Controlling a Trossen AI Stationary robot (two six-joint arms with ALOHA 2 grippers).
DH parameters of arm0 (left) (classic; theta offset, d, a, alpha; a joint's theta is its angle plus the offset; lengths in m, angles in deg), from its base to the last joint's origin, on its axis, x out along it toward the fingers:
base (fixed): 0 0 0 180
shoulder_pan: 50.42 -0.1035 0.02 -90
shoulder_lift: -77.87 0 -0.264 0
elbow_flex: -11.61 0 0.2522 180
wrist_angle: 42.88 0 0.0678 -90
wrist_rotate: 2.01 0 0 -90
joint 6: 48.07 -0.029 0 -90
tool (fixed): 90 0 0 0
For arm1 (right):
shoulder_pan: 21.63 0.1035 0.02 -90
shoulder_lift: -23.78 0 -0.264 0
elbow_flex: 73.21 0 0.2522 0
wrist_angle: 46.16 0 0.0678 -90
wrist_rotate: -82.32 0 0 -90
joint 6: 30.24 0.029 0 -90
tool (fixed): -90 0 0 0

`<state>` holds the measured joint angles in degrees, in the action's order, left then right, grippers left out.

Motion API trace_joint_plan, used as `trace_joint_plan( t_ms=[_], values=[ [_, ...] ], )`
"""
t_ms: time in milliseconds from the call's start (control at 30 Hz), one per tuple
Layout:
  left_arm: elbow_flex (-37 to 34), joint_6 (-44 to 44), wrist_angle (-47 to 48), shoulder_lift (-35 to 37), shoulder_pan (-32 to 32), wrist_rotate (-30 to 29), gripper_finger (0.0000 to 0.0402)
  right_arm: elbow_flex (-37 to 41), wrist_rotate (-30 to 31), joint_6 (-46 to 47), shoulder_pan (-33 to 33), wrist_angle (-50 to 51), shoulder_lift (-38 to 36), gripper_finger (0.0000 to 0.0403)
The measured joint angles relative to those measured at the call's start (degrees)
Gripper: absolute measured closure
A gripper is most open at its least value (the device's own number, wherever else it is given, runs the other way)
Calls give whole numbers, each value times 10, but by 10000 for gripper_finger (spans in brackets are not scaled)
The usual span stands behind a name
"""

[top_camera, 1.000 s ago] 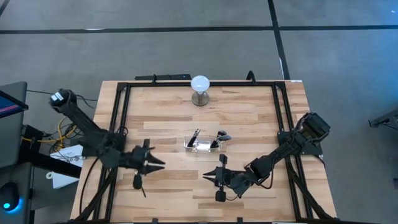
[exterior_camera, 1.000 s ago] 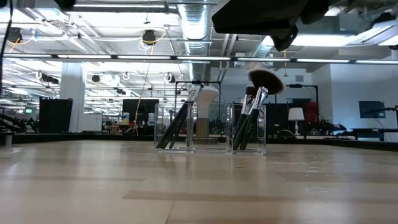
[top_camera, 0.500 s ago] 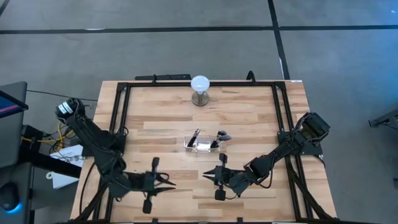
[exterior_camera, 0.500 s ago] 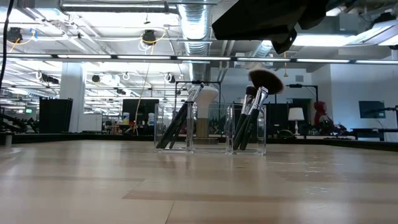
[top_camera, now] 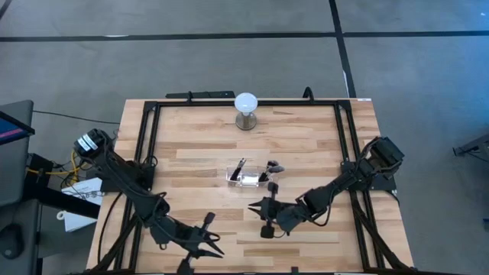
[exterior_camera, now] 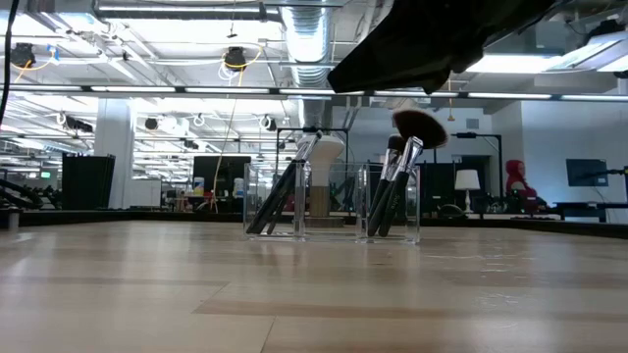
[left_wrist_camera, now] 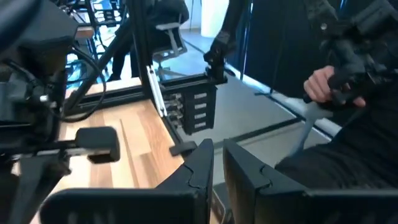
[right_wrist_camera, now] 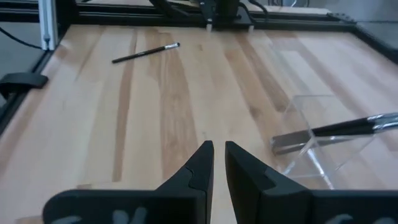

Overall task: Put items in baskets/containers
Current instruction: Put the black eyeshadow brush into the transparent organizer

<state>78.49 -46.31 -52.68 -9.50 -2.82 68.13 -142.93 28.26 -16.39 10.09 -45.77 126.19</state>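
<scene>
1. Brushes (exterior_camera: 397,186) stand in the clear holder (top_camera: 248,178) at table (top_camera: 306,145) centre; one brush (right_wrist_camera: 145,53) lies loose
2. Right gripper (top_camera: 258,210), fingers together, hovers at five o'clock; next: fetch it
3. Left gripper (top_camera: 216,250), fingers nearly together, sits at seven o'clock

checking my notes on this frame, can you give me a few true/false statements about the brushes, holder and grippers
1. The clear holder stands near the table's middle. True.
2. Every brush is in the holder. False: one loose brush lies flat on the wood, apart from it.
3. The brushes in the holder lean rather than stand straight. True.
4. The right gripper clamps a brush. False: its narrow gap holds nothing.
5. The left gripper hovers over the holder. False: it is at the table's near edge.
</scene>
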Motion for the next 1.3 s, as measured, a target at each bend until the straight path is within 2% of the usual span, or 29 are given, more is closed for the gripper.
trace_joint_plan(
  t_ms=[100,167,300,467,567,767,967,1167,1300],
  values=[
    [0,16,-20,-10,-7,-1,369,0,0,-24,-4,1,0,370],
    [0,66,-24,-12,-9,-30,369,0,-1,-49,-4,1,0,370],
    [7,93,-18,-12,11,-124,369,0,-1,-96,-4,1,0,370],
    [37,98,5,-18,72,-267,369,0,-2,-156,-8,0,0,370],
    [67,95,22,-41,107,-369,369,0,-2,-196,-11,-4,0,370],
    [120,79,22,-95,128,-508,369,0,-3,-269,-23,-8,0,370],
    [153,92,22,-124,127,-572,369,0,-63,-308,-55,-8,0,370],
    [156,116,21,-128,124,-621,369,0,-139,-324,-93,-3,0,370],
    [147,133,21,-128,125,-627,369,0,-184,-323,-111,4,0,370]
  ],
)
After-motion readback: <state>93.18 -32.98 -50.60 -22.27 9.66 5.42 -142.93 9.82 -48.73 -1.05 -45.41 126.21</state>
